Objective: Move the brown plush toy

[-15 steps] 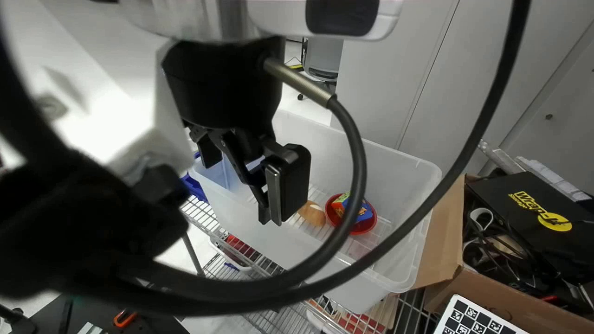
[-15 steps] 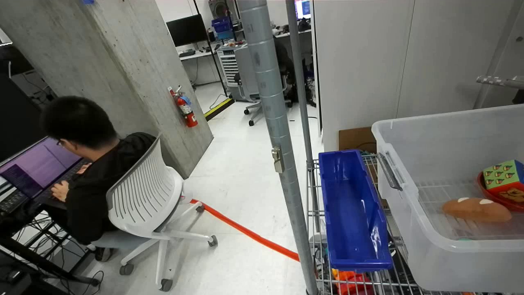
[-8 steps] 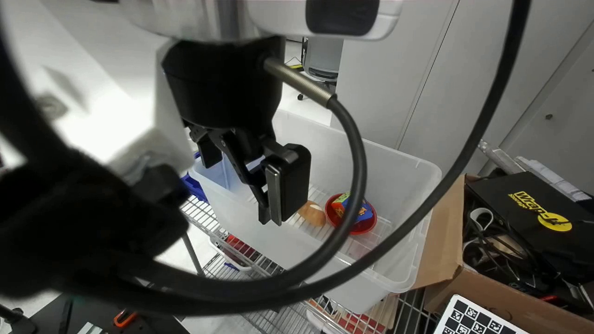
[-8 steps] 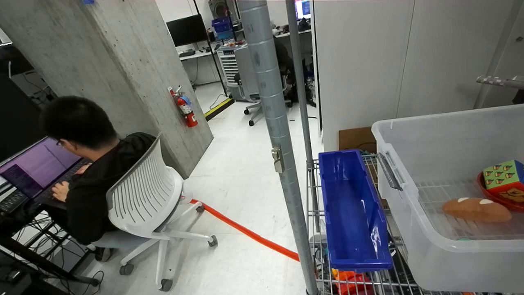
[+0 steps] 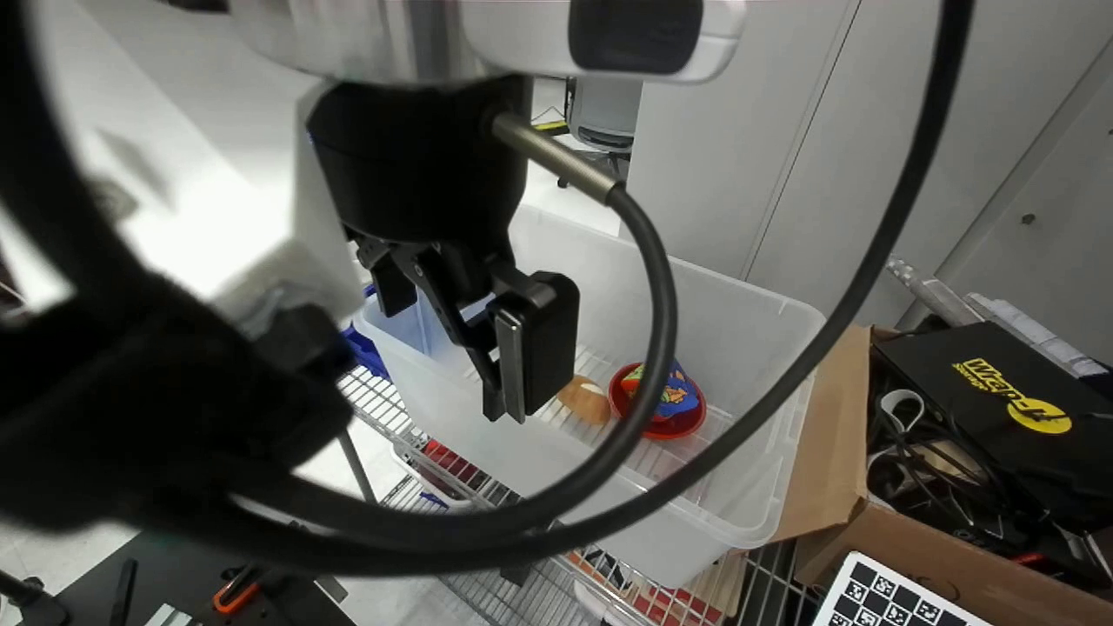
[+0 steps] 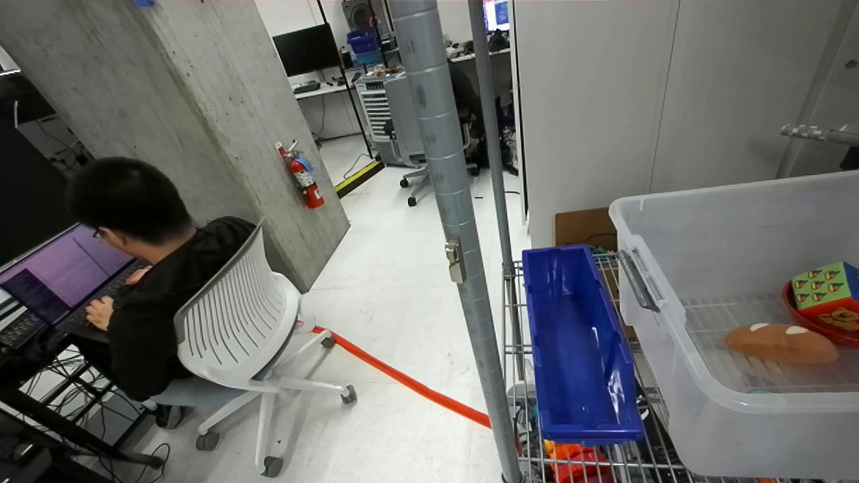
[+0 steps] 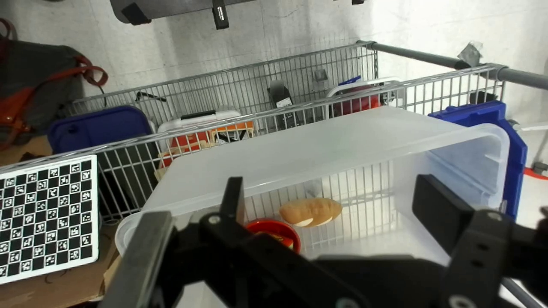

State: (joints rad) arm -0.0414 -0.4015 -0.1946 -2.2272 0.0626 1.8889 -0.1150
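our pincer (image 7: 333,196) is wide; the brown toy (image 7: 310,211) lies lower, its long way running mostly across the gap, so maybe we should turn.

Grey concrete pillar (image 6: 215,114), pale floor (image 6: 376,268) with 1 red strip (image 6: 404,378), white chair (image 6: 243,315), pale seamed wall (image 6: 594,100)

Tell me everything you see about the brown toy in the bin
The brown toy resembles a tan bread loaf with rounded ends and two pale marks; it looks smooth, material unclear. It lies on the bottom of the clear bin, beside the red bowl; whether they touch is unclear. The open claw isn't touching it.
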